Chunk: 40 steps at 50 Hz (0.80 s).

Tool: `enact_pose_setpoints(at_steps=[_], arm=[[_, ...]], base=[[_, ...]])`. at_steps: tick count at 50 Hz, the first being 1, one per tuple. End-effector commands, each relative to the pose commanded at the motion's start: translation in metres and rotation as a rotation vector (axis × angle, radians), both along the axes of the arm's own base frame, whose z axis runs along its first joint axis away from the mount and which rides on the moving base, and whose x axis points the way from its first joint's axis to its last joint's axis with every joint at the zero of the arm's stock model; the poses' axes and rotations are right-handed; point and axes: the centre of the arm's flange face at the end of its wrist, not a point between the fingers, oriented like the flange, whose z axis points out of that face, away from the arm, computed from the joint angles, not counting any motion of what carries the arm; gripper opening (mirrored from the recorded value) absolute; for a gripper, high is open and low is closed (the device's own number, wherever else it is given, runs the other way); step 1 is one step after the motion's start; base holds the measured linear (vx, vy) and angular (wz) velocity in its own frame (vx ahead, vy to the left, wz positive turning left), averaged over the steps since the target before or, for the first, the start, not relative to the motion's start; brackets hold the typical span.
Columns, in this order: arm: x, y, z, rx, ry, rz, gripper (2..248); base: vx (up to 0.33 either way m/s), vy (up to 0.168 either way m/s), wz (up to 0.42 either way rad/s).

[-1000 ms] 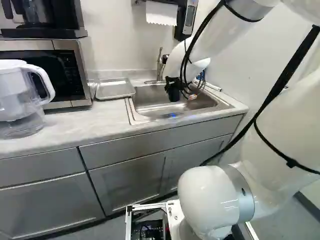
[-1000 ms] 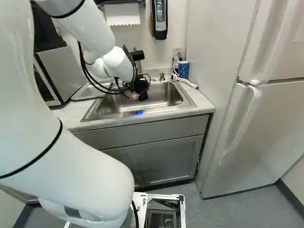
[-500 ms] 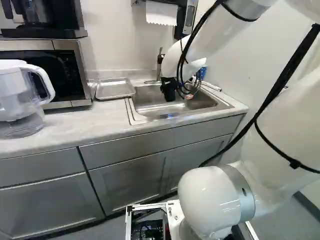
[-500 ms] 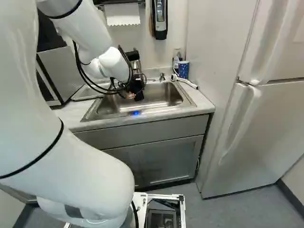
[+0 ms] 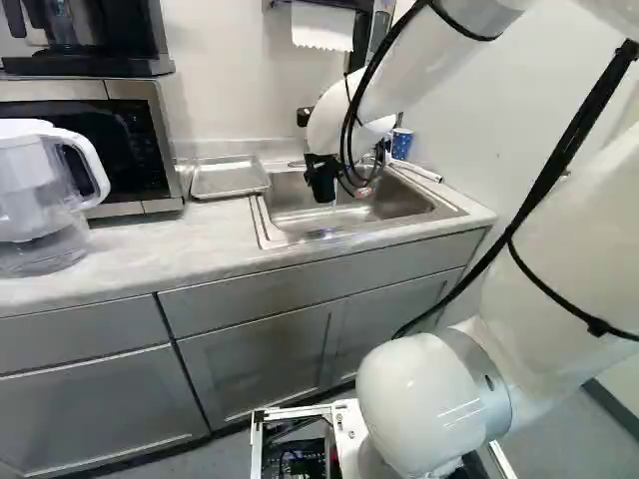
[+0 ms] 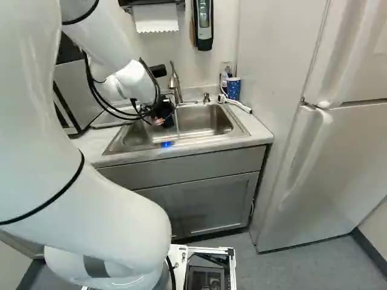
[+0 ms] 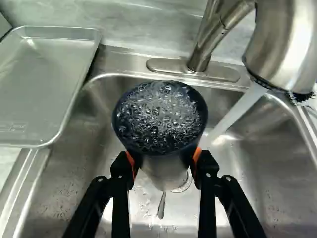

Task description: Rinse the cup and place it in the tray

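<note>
Over the sink's tray-side half, the gripper hangs low in the left base view. In the wrist view the gripper has its orange pads on both sides of a dark cup, which is full to near its rim with bubbly liquid. Beside the cup, water runs from the faucet into the sink, missing the cup. The metal tray lies bare on the counter at the sink's edge.
A spoon-like utensil lies in the sink under the cup. A microwave and a water pitcher stand on the counter past the tray. A blue patterned cup stands at the back corner, near the fridge.
My arm has carried the cup sideways toward the tray, away from the blue patterned cup's side. The faucet now shows clear of the arm in the right base view. The base has not moved.
</note>
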Motion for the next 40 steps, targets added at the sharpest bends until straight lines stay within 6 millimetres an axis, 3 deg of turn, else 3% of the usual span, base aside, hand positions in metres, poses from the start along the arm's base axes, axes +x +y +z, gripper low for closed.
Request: enact_pose_setpoints(at_steps=[16, 40], arm=[[-0.004, 0.022, 0.017, 0.007, -0.037, 0.052, 123], [-0.007, 0.034, 0.044, 0.034, -0.091, 0.066, 123]], base=[[0.000, 0.000, 0.000], [0.000, 0.000, 0.000]])
